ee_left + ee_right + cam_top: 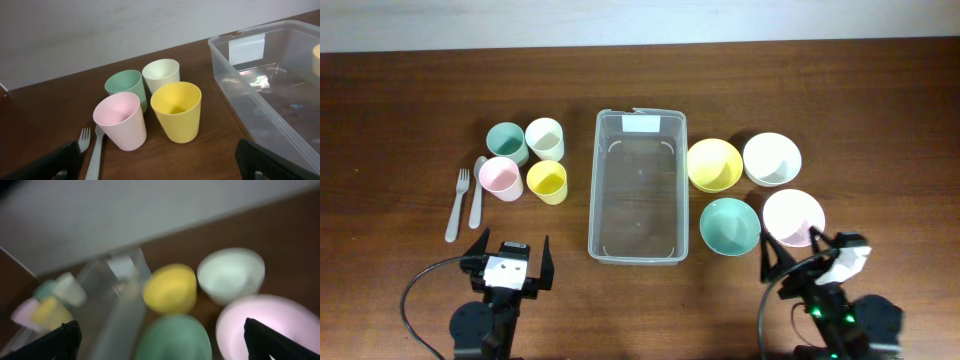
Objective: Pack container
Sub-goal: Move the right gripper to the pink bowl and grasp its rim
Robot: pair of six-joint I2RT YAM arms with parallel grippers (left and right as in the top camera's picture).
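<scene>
- The container (638, 187) was seen empty at table centre, its long axis run from 12 to 6 o'clock and its white label (642, 124) at the 12 o'clock end.
- The left gripper (512, 250) was held wide open with nothing gripped. The container was placed at 2 o'clock from it, and the pink cup (500, 178) at 12.
- The right gripper (803, 252) was likewise spread wide and empty, with the container at 10 o'clock.
- The pink bowl (793, 216) was found just beside that gripper at 12 o'clock. With the right wrist view blurred, it only seemed apart from the fingertips.
- The right arm was judged better placed for a first pick, with the load to be carried toward 10 o'clock.
</scene>
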